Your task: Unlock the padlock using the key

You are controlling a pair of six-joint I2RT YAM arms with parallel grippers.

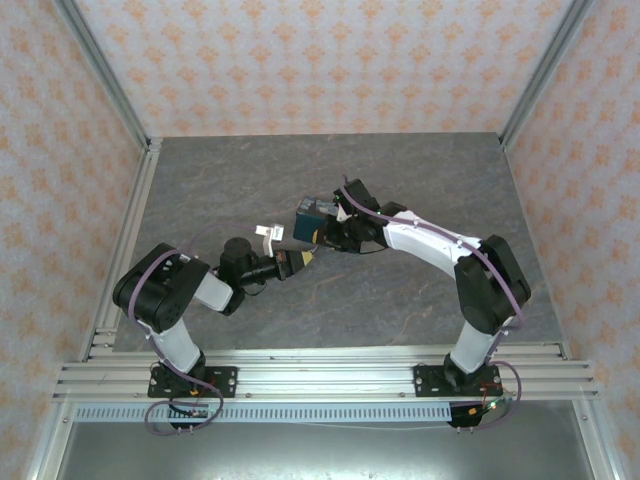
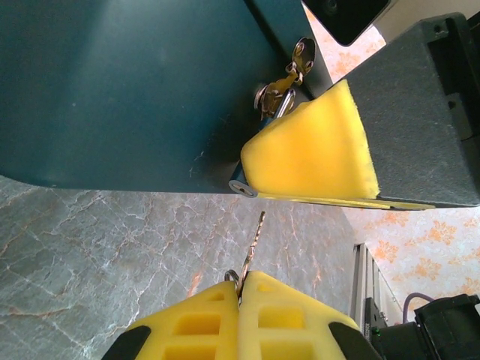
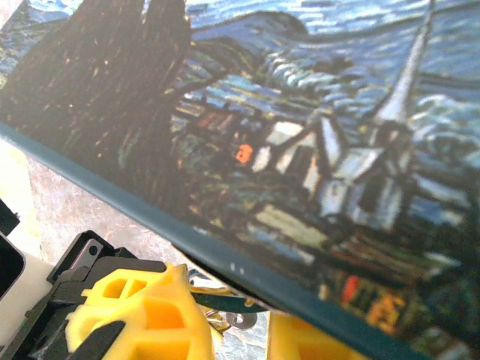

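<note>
Closely, left end effector [image 2: 241,283] clenched on key [image 2: 255,244], tip near padlock [image 2: 240,184], right end effector [image 3: 225,319] grasping padlock

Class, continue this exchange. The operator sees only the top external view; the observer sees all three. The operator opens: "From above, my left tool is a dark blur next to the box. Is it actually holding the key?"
Observer: Yes. In the left wrist view the key is pinched between the yellow fingers of the left tool, with its blade pointing away from them.
Operator: Is it in the padlock yet?
Observer: No. Its tip stops short of the padlock, and bare table shows between them.
Operator: What steadies the lock?
Observer: The right tool seems to pinch it. One of its yellow fingers covers the lock's body.
</note>
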